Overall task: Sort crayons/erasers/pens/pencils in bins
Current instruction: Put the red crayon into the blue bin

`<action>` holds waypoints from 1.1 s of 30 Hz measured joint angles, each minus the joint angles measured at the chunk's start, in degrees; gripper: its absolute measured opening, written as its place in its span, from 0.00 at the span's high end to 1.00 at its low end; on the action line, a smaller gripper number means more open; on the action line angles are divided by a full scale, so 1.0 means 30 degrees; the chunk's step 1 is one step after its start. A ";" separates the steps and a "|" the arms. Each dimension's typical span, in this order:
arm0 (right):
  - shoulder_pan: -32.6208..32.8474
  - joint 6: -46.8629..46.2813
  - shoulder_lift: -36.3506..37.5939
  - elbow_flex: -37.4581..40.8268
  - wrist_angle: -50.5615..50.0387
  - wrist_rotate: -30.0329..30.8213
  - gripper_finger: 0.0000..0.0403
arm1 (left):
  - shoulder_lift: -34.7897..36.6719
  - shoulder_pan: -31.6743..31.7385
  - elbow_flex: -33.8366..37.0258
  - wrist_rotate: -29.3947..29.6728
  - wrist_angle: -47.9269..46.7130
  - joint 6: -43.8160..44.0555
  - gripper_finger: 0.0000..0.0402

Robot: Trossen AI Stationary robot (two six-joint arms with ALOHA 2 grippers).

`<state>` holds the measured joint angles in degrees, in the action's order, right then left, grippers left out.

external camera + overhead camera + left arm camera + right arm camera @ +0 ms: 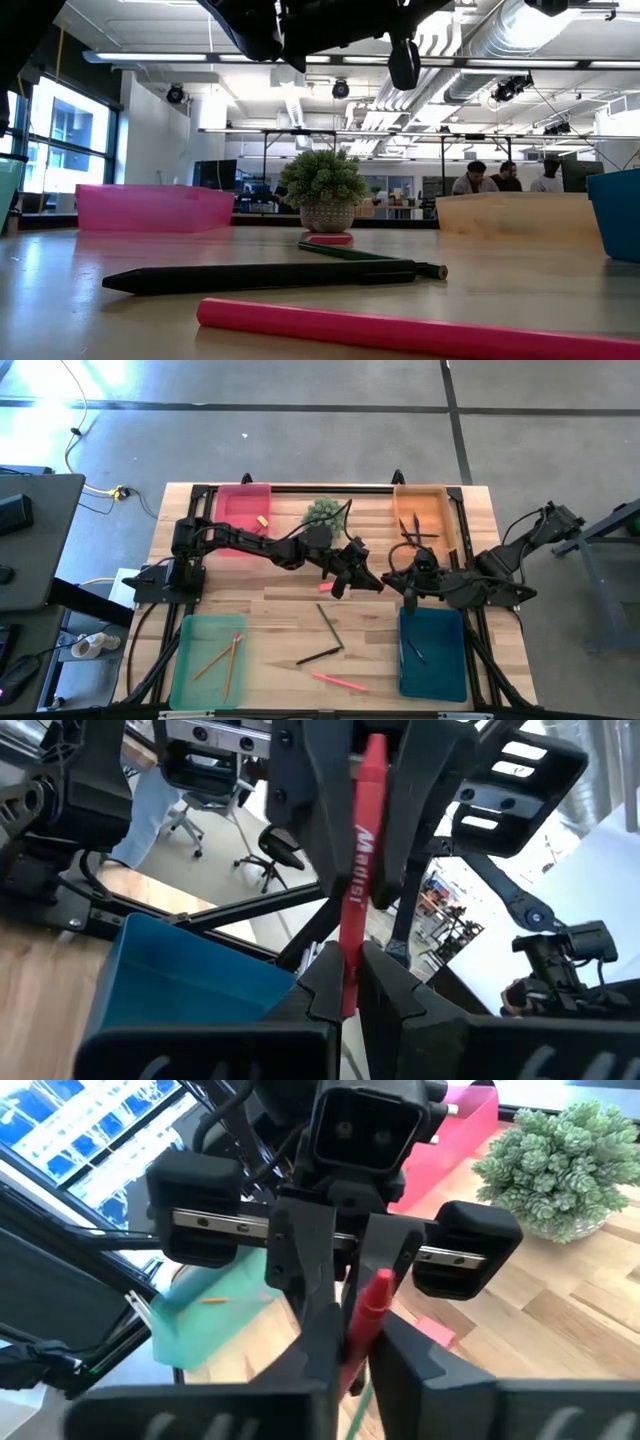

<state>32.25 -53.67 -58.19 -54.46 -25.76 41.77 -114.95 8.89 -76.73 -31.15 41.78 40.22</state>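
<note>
A red crayon [362,840] is held in the air over the table's middle, between my two grippers, which meet tip to tip. My left gripper [362,575] reaches in from the table's left and is shut on one end of it. My right gripper [396,578] comes from the right and is shut on the other end. On the table's near half lie a dark green pencil [330,625], a black pen [318,656] and a pink pencil [338,681]. A pink eraser [325,587] lies below my left gripper. My left gripper pinches the crayon's near end [348,982] between its two fingers, coming level from the table's left. The crayon sticks out ahead along the fingers, clear of the table. My right gripper has the crayon's other end [362,1330] between its two fingers, slanting slightly down from the table's right. The crayon runs along the fingers, lifted clear.
The pink bin [243,510] at the far left holds a yellowish eraser. The orange bin [420,510] stands at the far right, the green bin [208,660] with pencils at the near left, the teal bin [432,652] at the near right. A potted plant [325,512] stands at the far middle.
</note>
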 joint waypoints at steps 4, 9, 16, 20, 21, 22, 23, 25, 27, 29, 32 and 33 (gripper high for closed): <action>0.0000 -0.0013 0.0007 -0.0007 0.0000 -0.0038 0.97 | -0.0001 -0.0001 0.0000 -0.0010 -0.0020 -0.0035 1.00; -0.0007 -0.0094 0.0022 -0.0007 -0.0271 -0.0255 0.95 | -0.0001 -0.0037 0.0000 0.0076 -0.0223 -0.0107 0.97; 0.0000 -0.1166 0.0022 -0.0007 -0.1661 -0.1624 0.99 | -0.0001 -0.0402 0.0000 0.0946 -0.2562 -0.1235 0.81; 0.0000 -0.3385 0.0022 -0.0007 -0.3691 -0.2909 0.97 | -0.0001 -0.0475 0.0000 0.1124 -0.4974 -0.1888 0.73; 0.0000 -0.3936 0.0022 -0.0007 -0.4312 -0.3345 0.97 | -0.0001 -0.0475 0.0000 0.1122 -0.5513 -0.2186 0.73; 0.0000 -0.4501 0.0022 -0.0007 -0.4883 -0.3820 0.97 | -0.0001 -0.0475 0.0000 0.1126 -0.5981 -0.2486 0.72; 0.0000 -0.5060 0.0022 -0.0007 -0.5419 -0.4262 0.97 | -0.0001 -0.0475 0.0000 0.1126 -0.6435 -0.2747 0.72; 0.0021 -0.6079 -0.0006 -0.0007 -0.6495 -0.5262 0.97 | -0.0001 -0.0475 0.0000 0.1207 -0.7175 -0.3092 0.72; 0.0020 -0.6900 -0.0185 -0.0007 -0.7466 -0.6308 0.97 | -0.0001 -0.0475 0.0000 0.1289 -0.7863 -0.3374 0.73; 0.0032 -0.7538 -0.0509 -0.0007 -0.8391 -0.7441 0.97 | -0.0004 -0.0475 0.0007 0.1453 -0.8445 -0.3489 0.75; 0.0298 -0.8153 -0.1309 -0.0007 -0.9494 -0.9023 0.97 | -0.0008 -0.0475 0.0007 0.1930 -0.9304 -0.3668 0.77; 0.0476 -0.8257 -0.1601 -0.0006 -0.9680 -0.9386 0.97 | -0.0008 -0.0475 0.0007 0.2057 -0.9547 -0.3841 0.78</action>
<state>33.68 -78.44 -63.00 -54.47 -54.80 13.62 -114.98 7.46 -76.71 -24.98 13.14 28.70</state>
